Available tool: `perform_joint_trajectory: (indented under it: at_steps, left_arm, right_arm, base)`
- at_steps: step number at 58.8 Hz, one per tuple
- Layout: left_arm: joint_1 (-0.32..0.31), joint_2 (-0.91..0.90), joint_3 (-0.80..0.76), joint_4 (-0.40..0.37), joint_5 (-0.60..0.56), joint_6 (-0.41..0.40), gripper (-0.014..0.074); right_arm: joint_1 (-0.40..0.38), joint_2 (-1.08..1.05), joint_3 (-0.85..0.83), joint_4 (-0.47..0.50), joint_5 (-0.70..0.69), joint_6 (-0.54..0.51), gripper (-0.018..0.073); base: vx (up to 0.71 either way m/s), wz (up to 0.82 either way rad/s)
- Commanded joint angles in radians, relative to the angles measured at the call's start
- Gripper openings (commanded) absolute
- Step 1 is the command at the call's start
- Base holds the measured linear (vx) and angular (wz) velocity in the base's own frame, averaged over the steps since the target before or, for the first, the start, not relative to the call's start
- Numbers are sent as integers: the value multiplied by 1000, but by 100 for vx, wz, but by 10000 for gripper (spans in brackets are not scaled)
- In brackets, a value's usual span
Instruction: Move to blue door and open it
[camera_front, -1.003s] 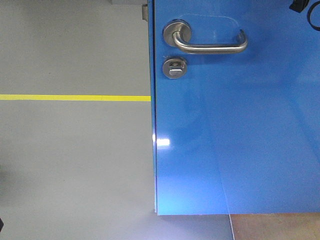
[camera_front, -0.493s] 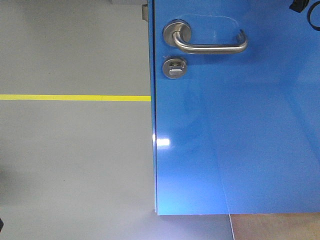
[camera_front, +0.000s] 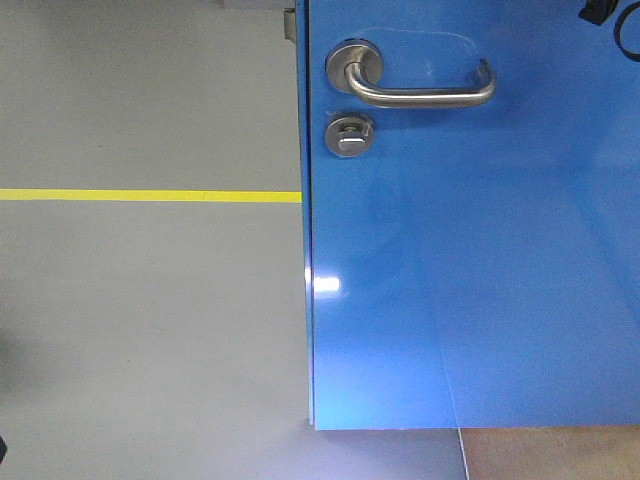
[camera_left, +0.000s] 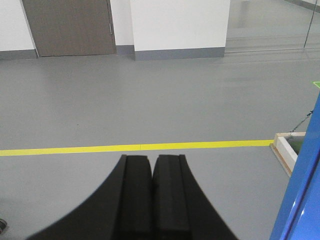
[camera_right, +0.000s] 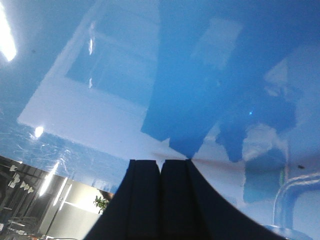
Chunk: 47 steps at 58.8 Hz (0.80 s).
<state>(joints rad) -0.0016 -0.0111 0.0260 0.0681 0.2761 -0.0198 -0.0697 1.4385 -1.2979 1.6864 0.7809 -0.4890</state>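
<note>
- Blue door (camera_front: 480, 260): fills the right of the front view; top and right edge are cut off.
- Grey floor (camera_front: 150, 320): crossed by a yellow line (camera_front: 150, 195).
- Lever handle (camera_front: 420, 85): thumb-turn lock (camera_front: 349, 135) seen below.
- Left gripper (camera_left: 152, 165): fingers pressed together, nothing held.
- Right gripper (camera_right: 160, 167): closed, empty, facing the glossy panel.

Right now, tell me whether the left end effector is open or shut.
Shut. In the left wrist view the left end effector has its two black fingers pressed together, holding nothing.

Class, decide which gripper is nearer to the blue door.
Right. The right gripper points straight at the blue door, which fills its view; the left gripper faces open floor, door at the edge.
</note>
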Motion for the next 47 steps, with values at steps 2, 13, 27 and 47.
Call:
perform_joint_trajectory:
  at_steps: [2, 13, 27, 47]
  left_arm:
    - [-6, -13, -25, -3, -85, -7, 73]
    - [-6, -13, -25, -3, -85, -7, 73]
    - [-6, -13, -25, -3, -85, -7, 73]
    - [-6, -13, -25, -3, -85, -7, 73]
  right_arm:
    - [-3, -29, -34, 64, -79, -38, 12]
    - [-2, -46, -37, -56, -144, -217, 12]
    - [-2, -136, -81, -550, -193, -333, 12]
    - [-2, -404, -82, -1281, -148, 211, 12]
  base:
    - [0, 0]
    - [0, 0]
    - [0, 0]
    - [0, 0]
